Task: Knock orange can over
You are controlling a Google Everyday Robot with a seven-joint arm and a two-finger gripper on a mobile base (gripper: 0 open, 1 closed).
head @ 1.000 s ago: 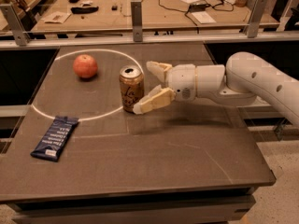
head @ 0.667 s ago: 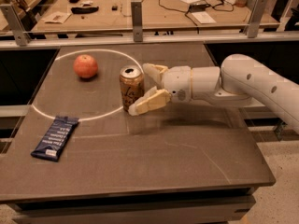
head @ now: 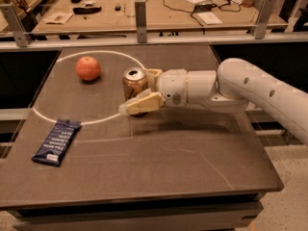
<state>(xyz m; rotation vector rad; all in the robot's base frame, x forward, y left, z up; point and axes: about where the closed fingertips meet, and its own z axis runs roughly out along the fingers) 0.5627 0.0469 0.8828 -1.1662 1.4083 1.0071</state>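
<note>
The orange can point(head: 134, 84) stands upright on the dark table point(head: 159, 162), on the right part of a white painted circle point(head: 72, 121). It is golden-orange with a silver top and pull tab. My gripper point(head: 136, 92) reaches in from the right on a white arm point(head: 240, 88). It is open, with the can between its fingers. The near finger point(head: 143, 104) crosses in front of the can's lower part and hides its base. The far finger point(head: 153, 74) is just behind the can's right side.
A reddish-orange apple point(head: 88, 68) sits inside the circle at the back left. A dark blue snack packet point(head: 57, 141) lies at the front left. A rail with metal posts point(head: 140, 14) runs behind the table, with a cluttered bench beyond.
My gripper and arm have moved left, so the fingers now reach around the can. The can, apple and packet have not moved.
</note>
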